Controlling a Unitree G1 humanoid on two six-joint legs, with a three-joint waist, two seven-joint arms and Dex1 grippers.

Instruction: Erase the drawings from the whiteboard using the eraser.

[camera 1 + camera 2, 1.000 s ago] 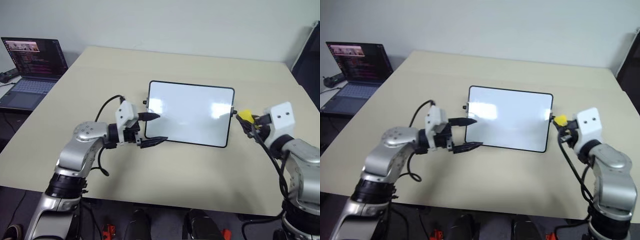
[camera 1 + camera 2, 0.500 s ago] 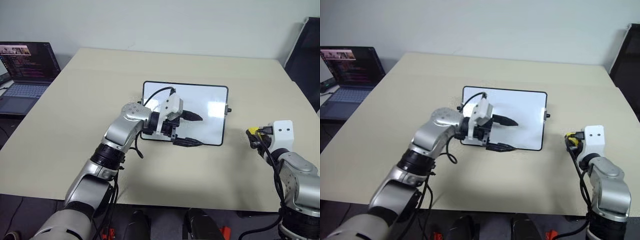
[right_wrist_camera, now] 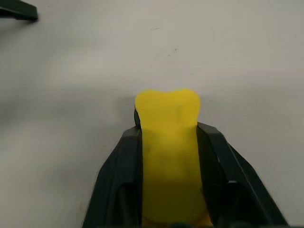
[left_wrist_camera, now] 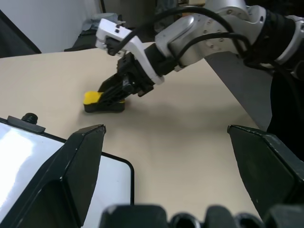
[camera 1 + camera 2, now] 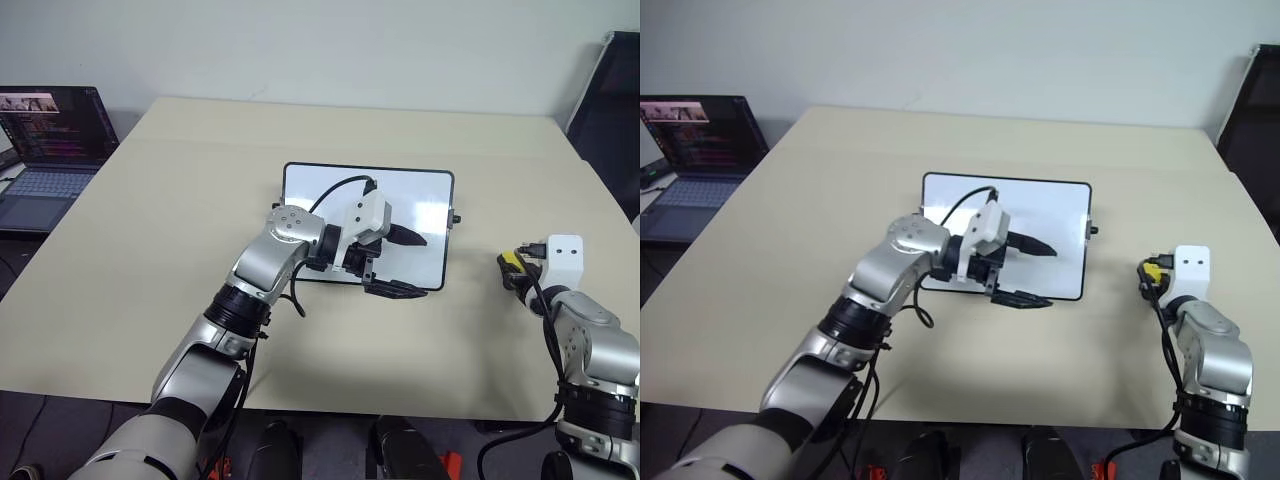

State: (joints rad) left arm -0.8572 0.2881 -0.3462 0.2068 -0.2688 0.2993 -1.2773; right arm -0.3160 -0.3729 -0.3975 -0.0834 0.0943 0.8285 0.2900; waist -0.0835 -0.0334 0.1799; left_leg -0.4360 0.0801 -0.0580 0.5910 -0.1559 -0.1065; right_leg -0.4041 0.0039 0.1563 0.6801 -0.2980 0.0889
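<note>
Right gripper [image 5: 512, 268] sits low near the desk's [image 5: 200, 180] right edge, its two black fingers closed against the long sides of the eraser [image 5: 509, 261]. The wrist view shows no gap on either side, and the yellow end sticks out past the fingertips. Seen from the left wrist, the eraser's dark underside appears to rest on the desk top, so it looks both held and set down.

The eraser's long axis runs along the fingers, pointing away from the robot and roughly parallel to the whiteboard's [image 5: 320, 190] short right edge. From this gripper the whiteboard lies to the left, toward the desk's middle, clearly apart from the eraser with bare desk between them. Any further wipe would therefore be a sideways carry leftward and slightly away.

The left gripper [image 5: 420, 267] has its fingers spread wide and holds nothing. It hovers at the board's near right corner, pointing toward the eraser. The right arm is plainly the nearer one to the eraser, since it already has it.

No blue drawings can be made out on the exposed white surface. The left arm covers part of the near half, so nothing can be said about that patch. By this reading the erasing looks largely done. No containers are on the desk.
</note>
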